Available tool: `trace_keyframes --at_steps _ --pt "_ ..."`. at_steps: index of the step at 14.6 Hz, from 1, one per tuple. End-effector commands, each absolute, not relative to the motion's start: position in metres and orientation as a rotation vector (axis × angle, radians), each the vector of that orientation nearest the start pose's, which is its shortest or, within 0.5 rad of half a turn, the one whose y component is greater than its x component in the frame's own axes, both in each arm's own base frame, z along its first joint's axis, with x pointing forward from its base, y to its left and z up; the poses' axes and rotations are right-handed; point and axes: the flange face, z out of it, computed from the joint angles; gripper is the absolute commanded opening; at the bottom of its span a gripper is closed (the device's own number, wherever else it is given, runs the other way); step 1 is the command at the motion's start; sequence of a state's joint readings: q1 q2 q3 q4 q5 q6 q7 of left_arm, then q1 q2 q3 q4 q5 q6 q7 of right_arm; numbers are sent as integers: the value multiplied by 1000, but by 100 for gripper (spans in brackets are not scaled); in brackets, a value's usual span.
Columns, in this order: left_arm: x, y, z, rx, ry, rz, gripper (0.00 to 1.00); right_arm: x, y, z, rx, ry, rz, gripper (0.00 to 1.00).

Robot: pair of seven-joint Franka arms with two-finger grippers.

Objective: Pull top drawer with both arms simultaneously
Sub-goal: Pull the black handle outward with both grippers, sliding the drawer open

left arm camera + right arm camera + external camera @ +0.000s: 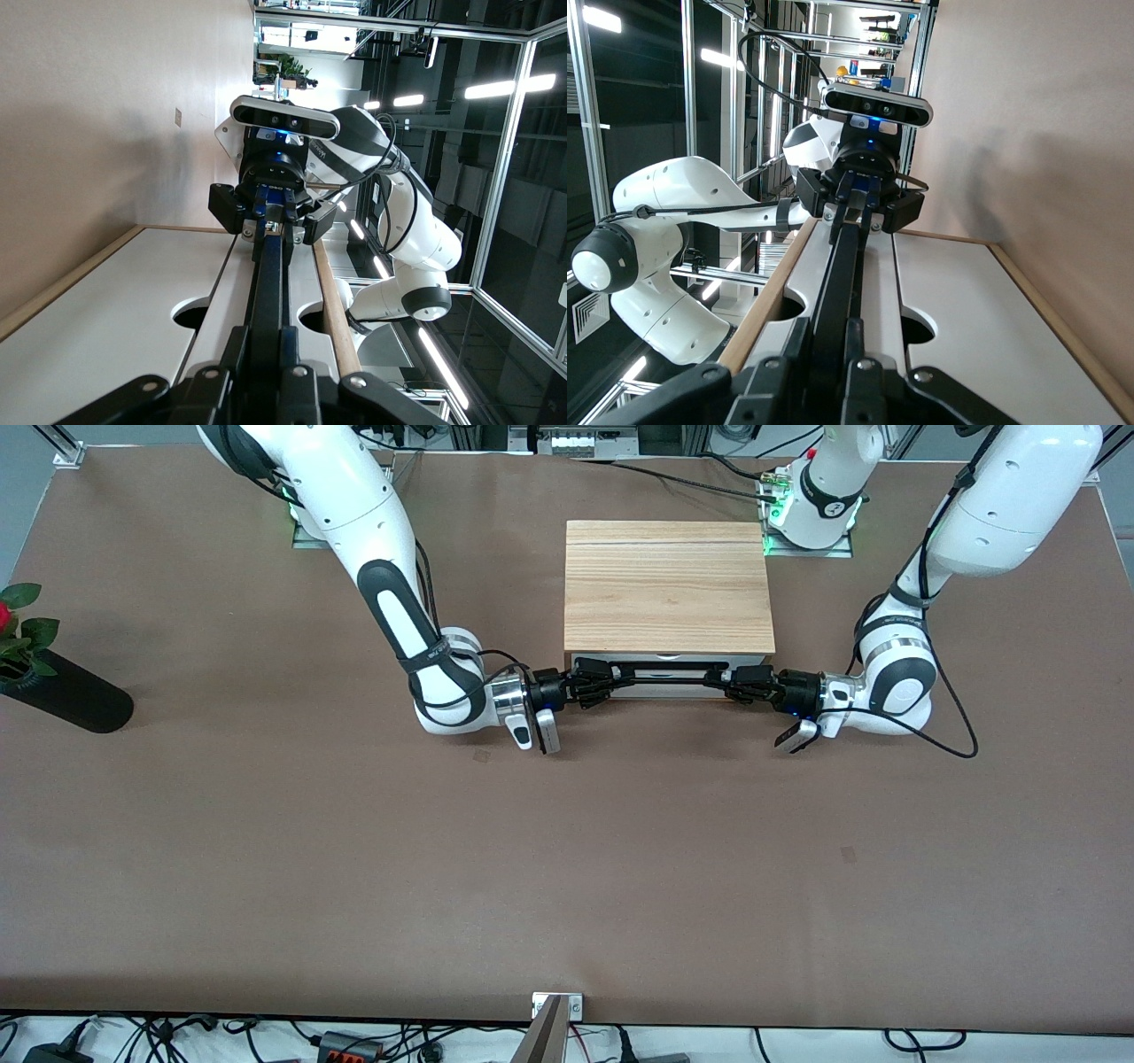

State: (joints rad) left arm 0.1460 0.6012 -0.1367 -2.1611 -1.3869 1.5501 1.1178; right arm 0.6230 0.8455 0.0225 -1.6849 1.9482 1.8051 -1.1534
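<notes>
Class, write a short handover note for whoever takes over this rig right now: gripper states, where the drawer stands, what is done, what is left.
Left gripper: shut on the black bar handle, at the left arm's end of it.
Right gripper: shut on the same handle, at the right arm's end.
Top drawer: under the wood-grain cabinet top, barely out if at all.
Done: both grasps.
Left: pull it out with both arms together.

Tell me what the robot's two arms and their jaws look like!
Both arms are big, smooth and white with black joint sections and shiny silver wrists. Thin black cables loop beside them. The right gripper and left gripper are small and black, each with a little camera bar beside it.
</notes>
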Motion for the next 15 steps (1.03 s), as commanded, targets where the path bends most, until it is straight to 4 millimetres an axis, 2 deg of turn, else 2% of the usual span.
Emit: trace_keyframes --at_steps 1,6,9,13,15 --pt "490 -111 153 1521 -56 -195 2 500 455 138 -1513 -274 7 14" --pt "520 -108 156 1528 -60 -184 2 503 454 139 -1516 -268 -4 14" --pt "538 -107 154 1529 -70 -165 2 518 453 149 -1511 -276 -38 14" --pt "553 -104 158 1538 -78 -146 2 538 451 164 -1519 -281 -93 13" --pt "564 -98 159 1548 -71 -136 2 548 453 164 -1534 -281 -123 12"
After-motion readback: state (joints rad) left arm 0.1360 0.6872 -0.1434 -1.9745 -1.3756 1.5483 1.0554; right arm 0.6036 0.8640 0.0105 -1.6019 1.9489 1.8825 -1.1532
